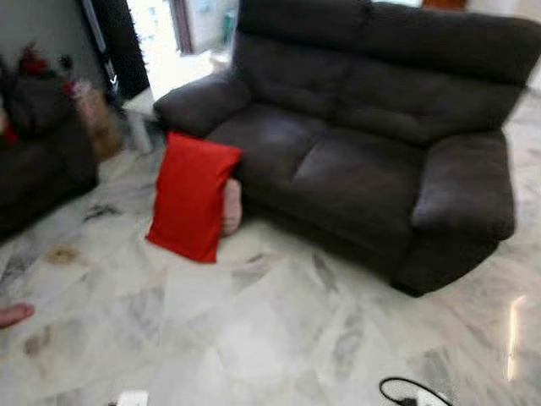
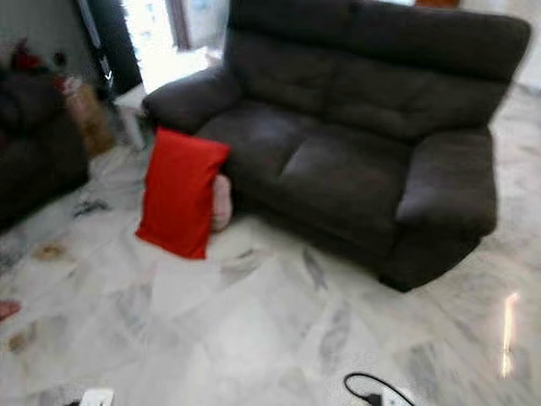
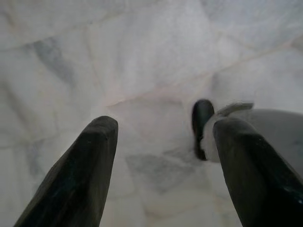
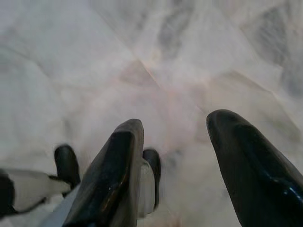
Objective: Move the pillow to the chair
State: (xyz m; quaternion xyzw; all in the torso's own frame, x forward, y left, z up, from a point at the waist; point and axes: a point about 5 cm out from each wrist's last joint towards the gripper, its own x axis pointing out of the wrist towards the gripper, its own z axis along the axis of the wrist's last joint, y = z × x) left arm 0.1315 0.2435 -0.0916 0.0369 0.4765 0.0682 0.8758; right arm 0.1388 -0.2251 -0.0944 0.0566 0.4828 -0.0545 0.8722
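A red pillow [image 1: 193, 196] stands upright on the marble floor, leaning against the front of a dark brown two-seat sofa [image 1: 372, 127]. A pale pink thing [image 1: 231, 206] is tucked between the pillow and the sofa. My left gripper [image 3: 163, 130] hangs open over the bare marble floor, with nothing between its fingers. My right gripper [image 4: 175, 130] is open too, pointing down at the floor and holding nothing. Both hang far from the pillow.
A second dark seat [image 1: 38, 156] with cluttered items stands at the left. A person's foot [image 1: 15, 315] shows at the left edge. A black cable [image 1: 406, 392] on my right arm shows at the near right. A bright doorway [image 1: 165, 34] opens behind the sofa's left arm.
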